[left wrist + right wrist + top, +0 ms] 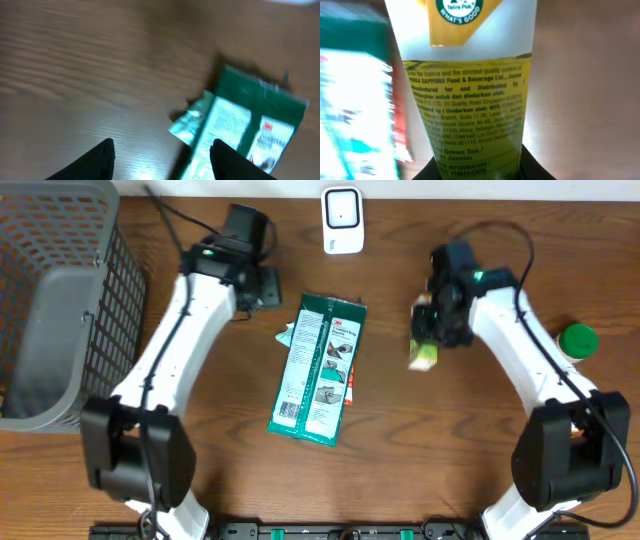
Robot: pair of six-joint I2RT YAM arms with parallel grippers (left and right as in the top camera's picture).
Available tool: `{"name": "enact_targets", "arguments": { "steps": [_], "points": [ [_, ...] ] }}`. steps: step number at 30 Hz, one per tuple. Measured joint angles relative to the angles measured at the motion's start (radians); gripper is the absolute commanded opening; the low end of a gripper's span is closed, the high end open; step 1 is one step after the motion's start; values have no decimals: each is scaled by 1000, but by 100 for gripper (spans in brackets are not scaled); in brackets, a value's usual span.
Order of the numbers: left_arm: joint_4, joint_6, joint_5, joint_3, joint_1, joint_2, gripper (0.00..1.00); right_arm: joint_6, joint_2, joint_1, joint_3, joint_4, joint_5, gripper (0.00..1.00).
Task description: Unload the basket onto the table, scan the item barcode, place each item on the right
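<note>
Gripping the tea carton (470,100) to the right of the green packet (318,370), the right gripper (480,167) is closed on it — the left gripper (162,157), by the packet's upper-left corner, hangs open over the table (75,60).

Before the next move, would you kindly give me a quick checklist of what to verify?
1. Right end effector closed on the tea carton: ok.
2. Barcode turned toward the scanner: cannot tell; only printed text shows.
3. Nothing lying between carton and scanner: ok.
4. Left end effector open and holding nothing: ok.
5. Green packet flat on the table, touching neither arm: ok.
</note>
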Motion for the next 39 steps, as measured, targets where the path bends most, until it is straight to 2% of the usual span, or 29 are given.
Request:
{"name": "enact_targets", "arguments": {
  "steps": [2, 3, 4, 7, 12, 13, 19, 23, 28, 39],
  "points": [
    [5, -37, 1, 0, 50, -40, 64, -20, -4, 13, 105, -23, 1, 11],
    [7, -54, 0, 0, 79, -64, 67, -29, -5, 22, 167, -29, 0, 10],
    [6, -66, -1, 0, 105, -88, 73, -34, -7, 29, 200, -28, 0, 10],
    [-3, -99, -15, 2, 186, -153, 76, -44, -9, 58, 331, -20, -3, 10],
    [-58, -117, -19, 3, 214, -159, 77, -43, 1, 96, 480, 14, -1, 7],
    [-68, -118, -19, 3, 214, -158, 83, -43, 12, 103, 521, 6, -2, 4],
    [-92, -123, -19, 3, 213, -157, 84, -44, 250, 123, 1040, -153, -10, 2],
    [-93, -123, -18, 3, 213, -157, 84, -44, 400, 123, 1265, -148, -6, 7],
    [-93, -123, -18, 3, 213, -157, 85, -43, 525, 134, 1294, -41, 40, 4],
    [-92, -123, -19, 3, 213, -157, 85, -44, 824, 166, 1292, 185, 121, 5]
  ]
}}
